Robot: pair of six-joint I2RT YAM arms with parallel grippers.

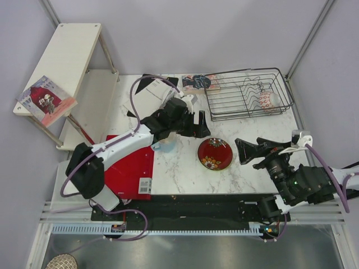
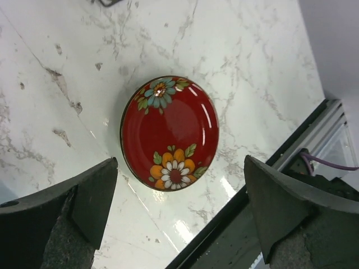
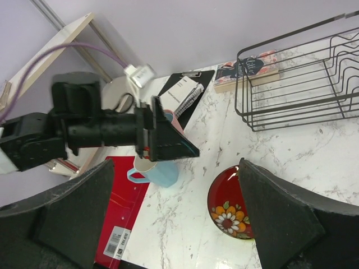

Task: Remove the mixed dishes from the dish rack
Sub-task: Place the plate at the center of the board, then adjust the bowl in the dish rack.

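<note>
The white marble table [image 1: 185, 176] carries everything, with the pale wooden shelf unit [image 1: 67, 56] standing off its far left corner. The black wire dish rack [image 1: 247, 92] sits at the far right of the table, almost bare in the top view; a pale pinkish dish [image 1: 270, 101] rests at its right end, too small to name. A flat red board [image 1: 132, 168] lies at the near left, overlapping the marble's edge.

The left arm reaches across the middle of the table. The left gripper [image 2: 180, 168] hangs above the marble with its jaws spread wide and nothing between them. Its wrist camera looks at a slant on the dark red floral plate [image 1: 215, 153]. The right gripper [image 1: 245, 151] is just right of that plate, apart from it, also spread wide and holding nothing.

The plate lies flat on the marble, out of the rack and in front of it. The light blue handled mug [image 3: 160, 171] stands on the marble beside the red board, partly hidden under the left arm
</note>
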